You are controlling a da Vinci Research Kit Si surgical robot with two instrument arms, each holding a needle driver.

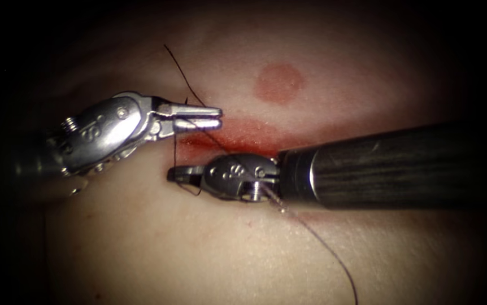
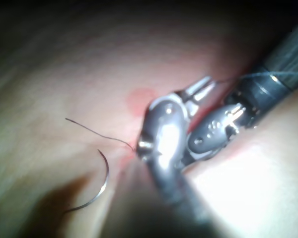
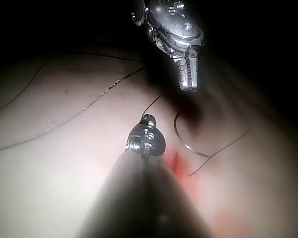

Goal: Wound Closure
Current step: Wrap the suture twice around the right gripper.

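Observation:
On the tissue [image 1: 159, 248] the cut [image 1: 229, 138] shows as a red, wet streak. My left tool [image 1: 198, 117] lies just above the cut's left end, pointing right. Its jaws are narrowly parted, and dark thread [image 1: 182, 73] runs down across them into the cut. My right tool [image 1: 178, 173] comes in below the cut with its jaws shut on a strand of thread that rises to the left tool. The curved needle [image 2: 107, 174] lies free on the tissue, held by neither tool, also seen as the needle's arc [image 3: 181, 141].
A round red mark [image 1: 278, 83] sits on the tissue above the cut. A long tail of thread [image 1: 334, 257] trails from under the right tool's wrist toward the lower edge. More loose strands [image 3: 64, 119] cross the pale tissue.

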